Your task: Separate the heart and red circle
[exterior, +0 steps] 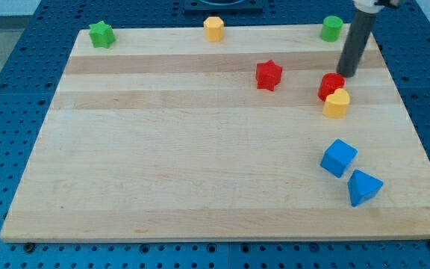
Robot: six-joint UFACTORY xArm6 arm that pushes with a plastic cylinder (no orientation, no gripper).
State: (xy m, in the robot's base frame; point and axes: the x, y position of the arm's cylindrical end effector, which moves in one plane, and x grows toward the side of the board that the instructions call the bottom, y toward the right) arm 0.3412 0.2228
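The red circle [331, 84] sits at the view's right, touching the yellow heart [337, 104] just below and to its right. My tip [347, 75] is at the end of the dark rod, just to the upper right of the red circle, very close to it or touching it.
A red star [269, 75] lies left of the pair. A green star [101, 34], a yellow hexagon-like block [213, 28] and a green circle [332, 28] line the board's top edge. A blue cube [339, 158] and a blue triangle [363, 187] sit at the lower right.
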